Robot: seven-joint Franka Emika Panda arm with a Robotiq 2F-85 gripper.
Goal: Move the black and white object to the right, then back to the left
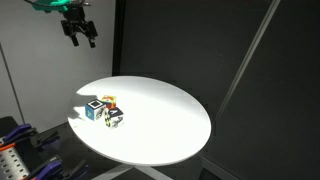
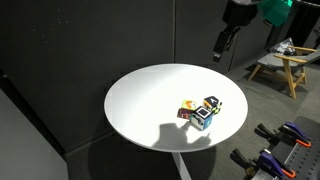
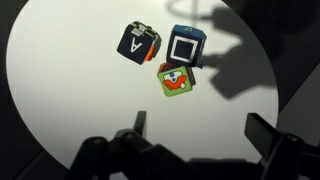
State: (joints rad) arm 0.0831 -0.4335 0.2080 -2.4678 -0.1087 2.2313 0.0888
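Note:
The black and white object [image 3: 138, 43] is a small block with a white letter on a black face. It lies on the round white table [image 3: 60, 100], close beside a blue cube with a white face [image 3: 185, 47] and a green block with an orange-red patch [image 3: 177, 80]. In an exterior view the black and white object [image 1: 116, 117] sits at the front right of that cluster. My gripper [image 3: 200, 130] hangs high above the table, well clear of the blocks. It is open and empty in both exterior views [image 1: 80, 40] [image 2: 220, 52].
The three blocks bunch together near one edge of the table [image 1: 190, 140] [image 2: 130, 110]. Dark panels stand behind it. A wooden armchair [image 2: 285, 62] and blue clamps [image 2: 285, 150] lie off the table.

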